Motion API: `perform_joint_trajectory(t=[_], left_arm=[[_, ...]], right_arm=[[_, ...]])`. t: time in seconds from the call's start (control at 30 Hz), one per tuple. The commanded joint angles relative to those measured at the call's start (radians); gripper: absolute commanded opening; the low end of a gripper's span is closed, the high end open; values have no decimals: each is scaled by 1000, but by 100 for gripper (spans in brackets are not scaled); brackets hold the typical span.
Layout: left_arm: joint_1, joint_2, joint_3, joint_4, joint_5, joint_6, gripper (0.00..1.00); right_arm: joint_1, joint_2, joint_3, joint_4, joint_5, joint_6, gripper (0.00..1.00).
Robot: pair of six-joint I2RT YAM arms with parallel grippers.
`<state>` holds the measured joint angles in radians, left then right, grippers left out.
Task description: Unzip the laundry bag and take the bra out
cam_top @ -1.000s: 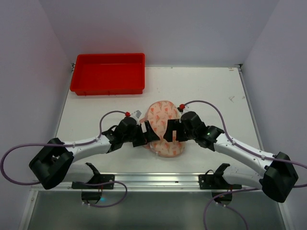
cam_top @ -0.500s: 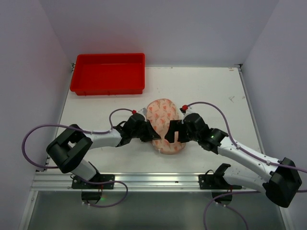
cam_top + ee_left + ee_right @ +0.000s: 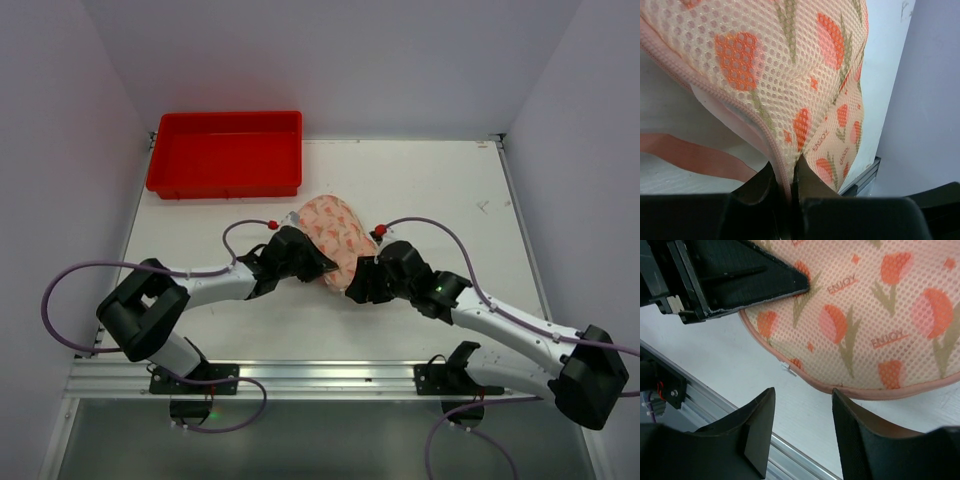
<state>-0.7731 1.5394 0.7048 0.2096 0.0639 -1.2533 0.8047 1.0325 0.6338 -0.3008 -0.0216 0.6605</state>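
desk: plain white desk (image 3: 440, 190), both arms reaching in from the near edge and meeting around the middle

laundry bag: floppy sheer pale-pink mesh laundry bag (image 3: 318, 212) with a pink piped edge, lying pretty much dead centre of the desk, long axis running from the far left toward the near right

bra: can't make out the bra inside the bag, the orange-and-green tulip print (image 3: 890, 300) is on the mesh itself. There's a thin pink strip on the desk beside the bag in the left wrist view, can't say whether that's a strap or part of the bag

left gripper: left gripper (image 3: 786, 172) is pinched tight on the bag's pink edge, with the trim running right down between the two black fingers. From the top view it's on the left side of the bag (image 3: 322, 268)

right gripper: right gripper (image 3: 802, 400) has its fingers spread with nothing between them, sitting over the bag's near-right edge (image 3: 358, 285)

zipper: small pale zipper pull (image 3: 788, 366) sticks out of the pink trim, just ahead of the right fingers and not touching them

tray: rigid red plastic tray (image 3: 225, 150) sits at the far left corner of the desk, well apart from the bag
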Motion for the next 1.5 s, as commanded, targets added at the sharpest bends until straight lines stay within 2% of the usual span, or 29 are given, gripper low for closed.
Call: perform_joint_trajectory(t=[0.0, 0.2, 0.4, 0.63, 0.77, 1.03, 1.3, 1.47], left_arm=[[-3, -42, 10, 30, -93, -87, 0], [-3, -68, 7, 17, -128, -124, 0], [-3, -99, -16, 34, -138, -161, 0], [-3, -125, -68, 82, -136, -205, 0], [-3, -131, -82, 99, -136, -218, 0], [-5, -140, -110, 143, -131, -248, 0], [-5, -153, -114, 140, -137, -248, 0], [-5, -157, -116, 140, -138, -247, 0]], right_arm=[[16, 29, 17, 54, -24, 33, 50], [30, 103, 33, 103, -64, 44, 51], [30, 161, 37, 170, -83, 80, 59], [30, 158, 0, 295, -84, 126, 58], [30, 147, -25, 380, -67, 143, 54], [28, 161, -57, 449, -64, 188, 42], [28, 167, -63, 443, -35, 203, 31], [28, 170, -68, 439, -24, 206, 19]])
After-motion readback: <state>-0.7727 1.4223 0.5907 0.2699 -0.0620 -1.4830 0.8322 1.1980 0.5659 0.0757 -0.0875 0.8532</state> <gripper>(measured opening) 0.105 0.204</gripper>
